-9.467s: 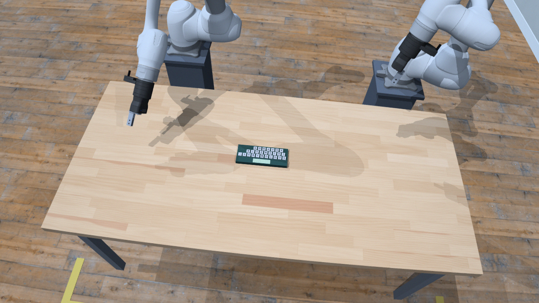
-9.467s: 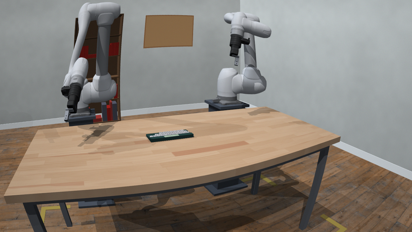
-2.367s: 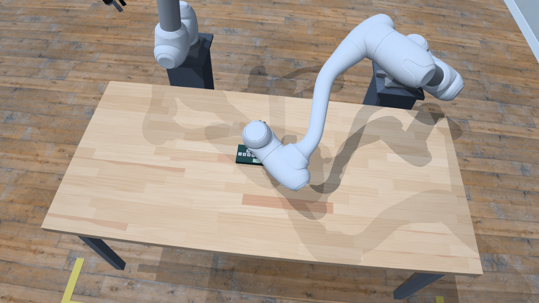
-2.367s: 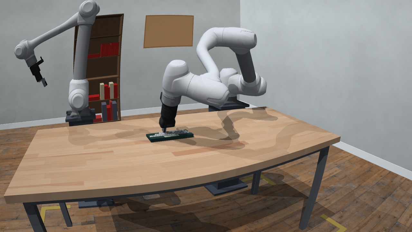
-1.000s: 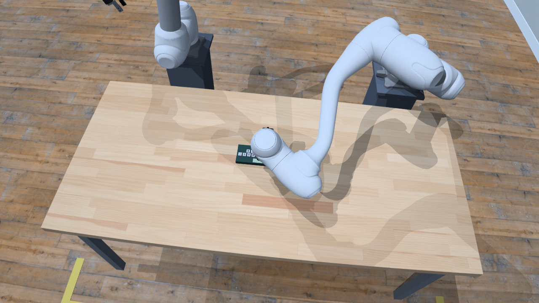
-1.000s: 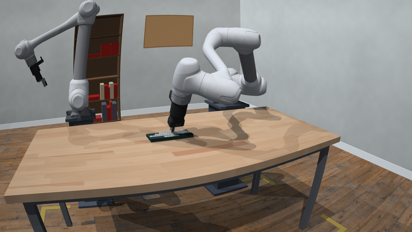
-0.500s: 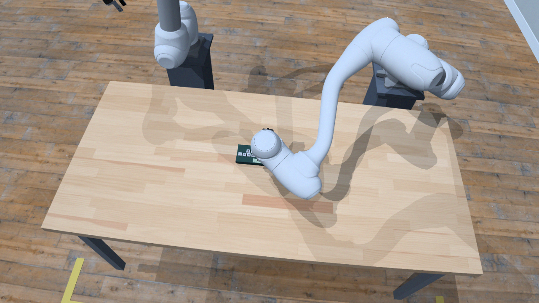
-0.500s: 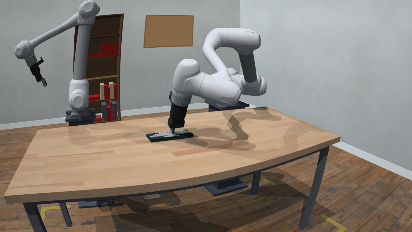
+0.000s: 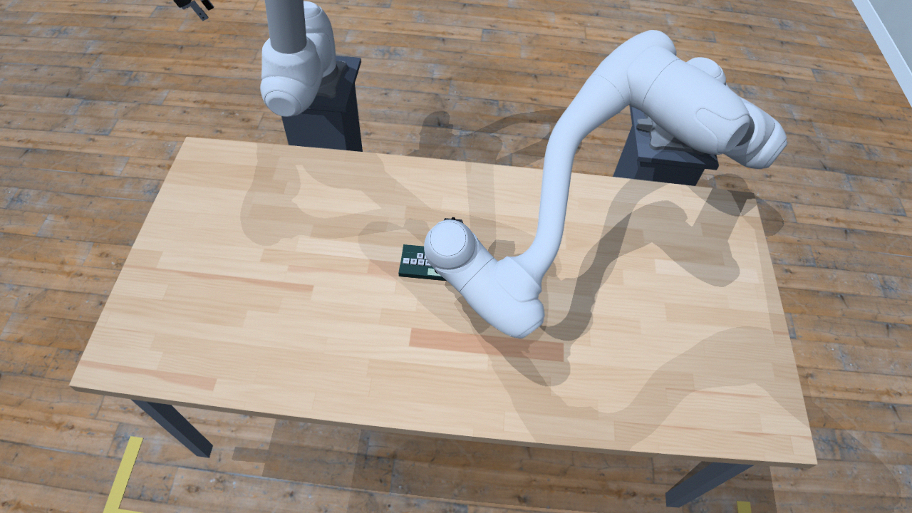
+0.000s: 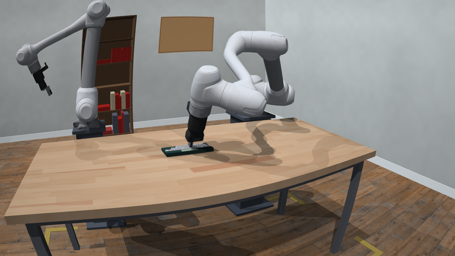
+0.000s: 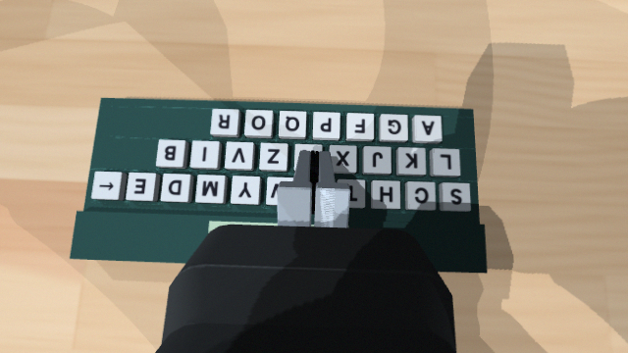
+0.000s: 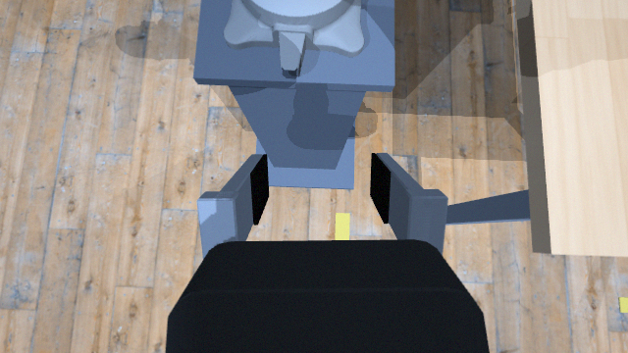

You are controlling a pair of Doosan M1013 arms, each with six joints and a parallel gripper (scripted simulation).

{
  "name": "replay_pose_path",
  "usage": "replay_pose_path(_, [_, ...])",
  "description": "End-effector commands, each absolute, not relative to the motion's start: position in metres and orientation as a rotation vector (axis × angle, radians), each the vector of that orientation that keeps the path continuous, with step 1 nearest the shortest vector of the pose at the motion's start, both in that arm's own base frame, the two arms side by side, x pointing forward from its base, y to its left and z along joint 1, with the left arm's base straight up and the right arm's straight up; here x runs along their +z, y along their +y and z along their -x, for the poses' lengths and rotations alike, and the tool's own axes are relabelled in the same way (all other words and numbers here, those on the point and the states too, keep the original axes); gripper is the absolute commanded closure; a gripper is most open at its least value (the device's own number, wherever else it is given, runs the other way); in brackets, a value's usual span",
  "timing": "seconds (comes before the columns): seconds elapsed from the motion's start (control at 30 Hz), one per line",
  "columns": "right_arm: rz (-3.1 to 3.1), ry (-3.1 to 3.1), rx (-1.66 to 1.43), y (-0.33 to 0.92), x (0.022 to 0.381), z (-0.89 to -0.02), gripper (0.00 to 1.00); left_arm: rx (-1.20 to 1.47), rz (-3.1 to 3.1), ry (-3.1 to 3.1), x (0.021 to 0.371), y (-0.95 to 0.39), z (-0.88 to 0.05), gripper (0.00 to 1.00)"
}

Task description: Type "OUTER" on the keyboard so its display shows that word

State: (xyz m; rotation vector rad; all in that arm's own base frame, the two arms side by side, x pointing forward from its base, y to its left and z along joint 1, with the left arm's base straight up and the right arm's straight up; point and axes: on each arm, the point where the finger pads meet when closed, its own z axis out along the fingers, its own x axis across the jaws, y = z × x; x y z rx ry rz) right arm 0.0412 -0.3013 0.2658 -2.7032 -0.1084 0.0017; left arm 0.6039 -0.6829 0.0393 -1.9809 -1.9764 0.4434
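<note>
Keyboard (image 9: 414, 272) (image 10: 191, 152) (image 11: 132, 237) in dark green rests on the wooden worktop (image 9: 255, 331) (image 10: 127, 178) (image 11: 294, 49) (image 12: 584, 147) beneath the left end effector (image 10: 190, 146) (image 11: 315, 154), its empty fingers pinched narrow and pointing steeply down by the N key (image 11: 308, 147). A good keystroke would likely mean centring over one OUTER letter, pressing slowly and lightly, then lifting straight off; the right end effector (image 9: 204, 11) (image 10: 49, 91) (image 12: 319, 175) hangs wide and empty, well apart.

wooden table (image 9: 331, 382) (image 10: 133, 181) (image 11: 554, 314) (image 12: 584, 147) — light plank top, partly shadowed | on it — green keyboard (image 9: 414, 275) (image 10: 203, 151) (image 11: 147, 245), lying flat
</note>
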Motion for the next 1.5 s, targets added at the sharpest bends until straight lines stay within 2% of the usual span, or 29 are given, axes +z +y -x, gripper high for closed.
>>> replay_pose_path(0.0, [2.703, -0.111, -0.007, -0.3, 0.269, -0.042, 0.0, 0.432, 1.987, -1.976, 0.035, -0.681, -0.606, 1.0])
replay_pose_path(1.1, [2.703, -0.111, -0.007, -0.3, 0.269, -0.042, 0.0, 0.432, 1.987, -1.977, 0.031, -0.681, -0.606, 1.0])
replay_pose_path(1.47, [2.703, -0.111, -0.007, -0.3, 0.269, -0.042, 0.0, 0.432, 1.984, -1.978, 0.05, -0.681, -0.606, 1.0])
